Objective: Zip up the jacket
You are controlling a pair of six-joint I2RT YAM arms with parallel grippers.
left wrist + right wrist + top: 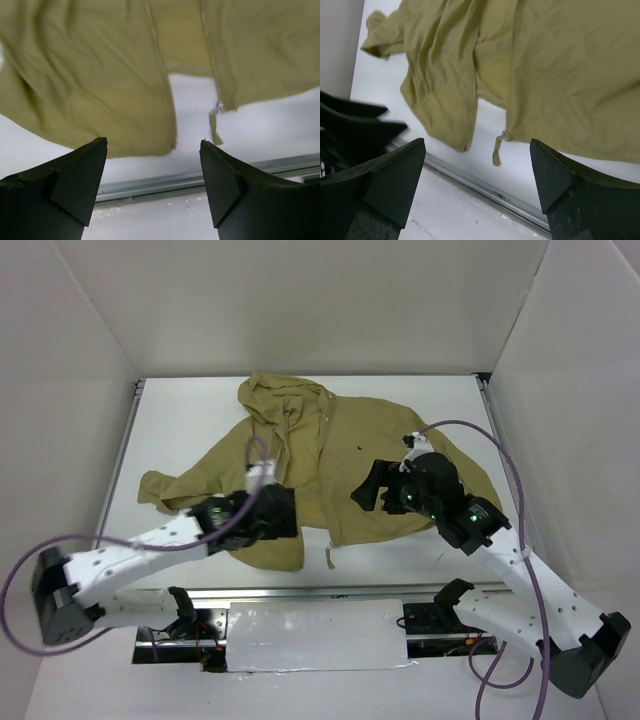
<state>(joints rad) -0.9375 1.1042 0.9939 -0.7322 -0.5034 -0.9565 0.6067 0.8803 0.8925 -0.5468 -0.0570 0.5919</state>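
Observation:
The olive-tan jacket (340, 465) lies spread on the white table, hood at the far side and front unzipped. Its two front panels part near the hem. The zipper slider (218, 106) and its fabric pull tab (496, 150) hang at the bottom of the right panel; the tab also shows in the top view (331, 555). My left gripper (275, 512) is open and empty above the left panel's lower corner (167, 145). My right gripper (372, 486) is open and empty above the right panel. In the wrist views, the left gripper (152, 141) and right gripper (477, 142) hold nothing.
A metal rail (310, 592) runs along the table's near edge, just below the hem, and also shows in the wrist views (485, 187). White walls (80, 360) close in the table on three sides. The left arm's dark gripper shows blurred in the right wrist view (350, 125).

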